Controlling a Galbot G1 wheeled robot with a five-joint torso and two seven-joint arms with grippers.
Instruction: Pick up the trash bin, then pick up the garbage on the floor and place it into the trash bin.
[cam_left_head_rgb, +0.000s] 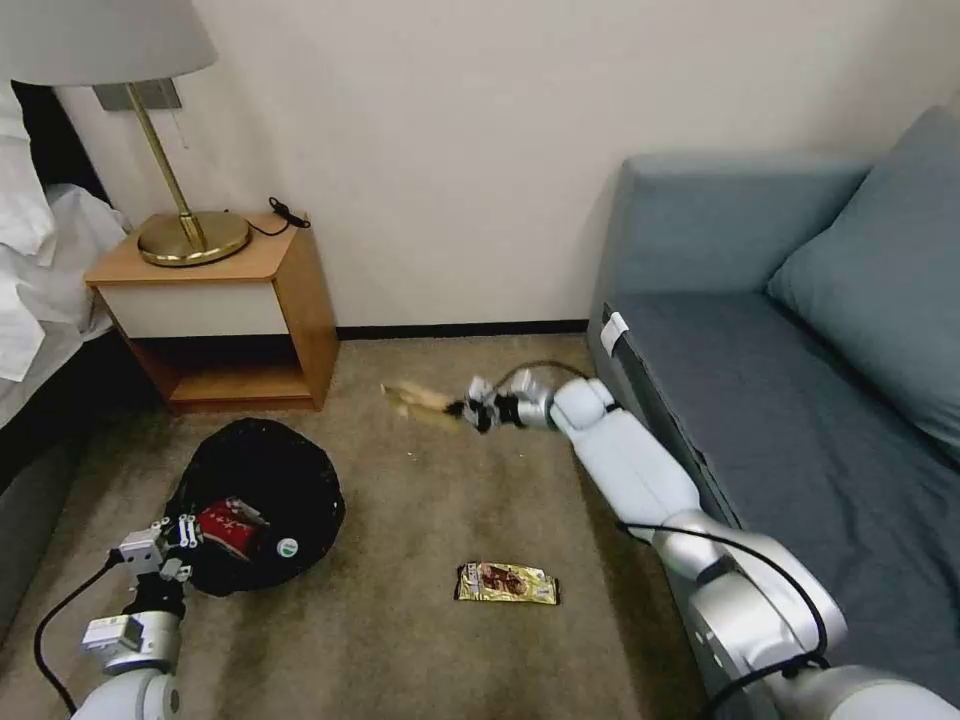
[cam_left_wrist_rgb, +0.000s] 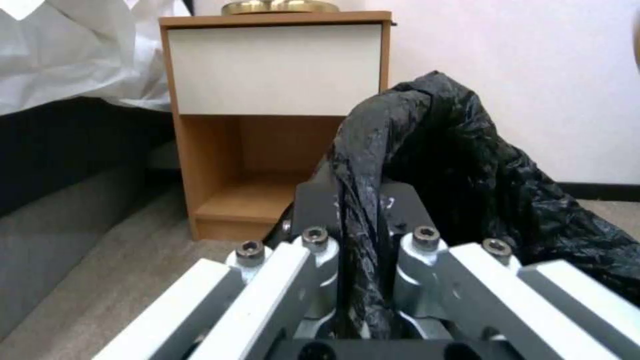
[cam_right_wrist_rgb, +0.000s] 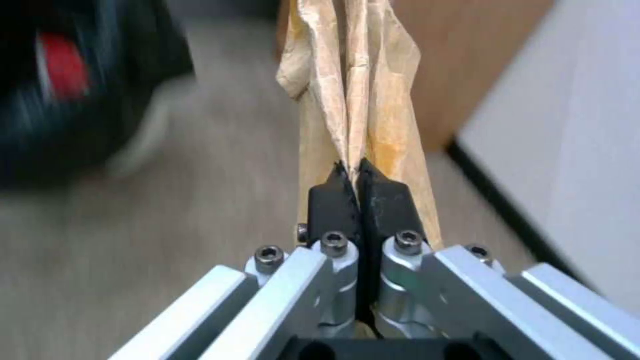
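Observation:
The trash bin (cam_left_head_rgb: 262, 480), lined with a crinkled black bag, sits at the left of the carpet with a red snack bag (cam_left_head_rgb: 231, 527) and a green-labelled bottle (cam_left_head_rgb: 285, 547) inside. My left gripper (cam_left_head_rgb: 180, 535) is shut on its rim, and the bag liner (cam_left_wrist_rgb: 360, 215) shows pinched between the fingers. My right gripper (cam_left_head_rgb: 468, 410) reaches toward the far wall and is shut on the crumpled brown paper bag (cam_left_head_rgb: 420, 400) (cam_right_wrist_rgb: 353, 100), which sticks out past the fingertips above the floor (cam_left_head_rgb: 420, 620). A yellow-brown snack wrapper (cam_left_head_rgb: 506, 583) lies flat on the carpet in front of me.
A wooden nightstand (cam_left_head_rgb: 225, 310) with a brass lamp (cam_left_head_rgb: 190, 235) stands behind the bin. White bedding (cam_left_head_rgb: 40, 250) is at the left. A grey-blue sofa (cam_left_head_rgb: 780, 360) runs along the right, close to my right arm.

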